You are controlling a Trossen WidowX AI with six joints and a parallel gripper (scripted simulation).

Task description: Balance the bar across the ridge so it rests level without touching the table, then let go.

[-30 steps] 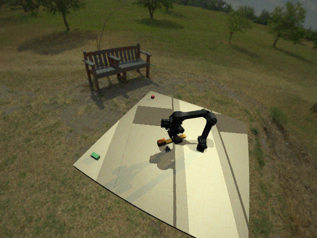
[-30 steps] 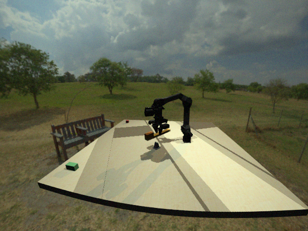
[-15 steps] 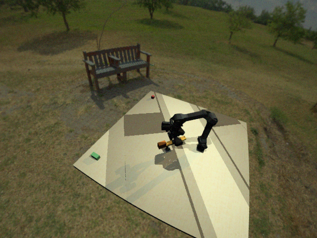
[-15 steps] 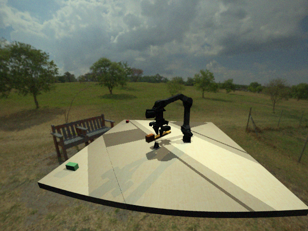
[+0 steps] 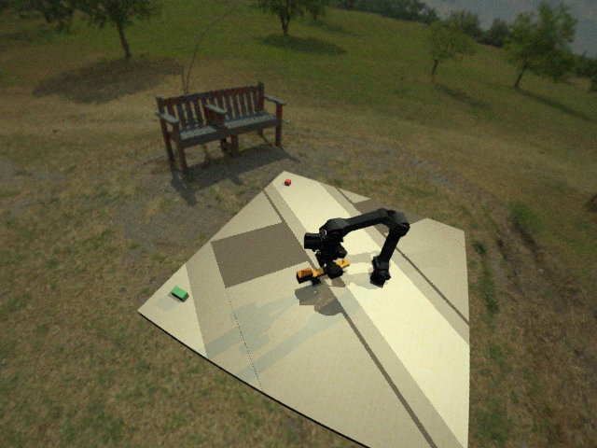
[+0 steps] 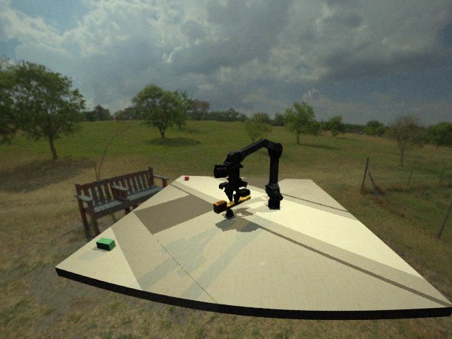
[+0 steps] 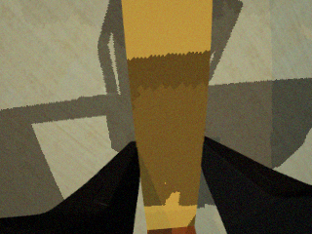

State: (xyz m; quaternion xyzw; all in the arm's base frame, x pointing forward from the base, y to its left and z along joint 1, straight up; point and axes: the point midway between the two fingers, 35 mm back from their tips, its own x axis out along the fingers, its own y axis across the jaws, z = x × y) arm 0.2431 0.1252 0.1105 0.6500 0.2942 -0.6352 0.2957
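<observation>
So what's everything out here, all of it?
bar: one, yellow with an orange-brown block on one end, held just over the ridge
ridge: one, small, dark, on the table under the bar
green block: one, near the table's left corner
red cube: one, far edge of the table
table: one, tan with darker stripes
bench: one, brown wood, on grass left of the table
trees: several, green, background
arm: one, black, fingers shut on the bar

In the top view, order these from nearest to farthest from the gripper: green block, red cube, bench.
From the gripper, which holds the bar:
1. Red cube, at the table's far corner.
2. Green block, at the left corner.
3. Bench, off the table, beyond the cube.
</observation>
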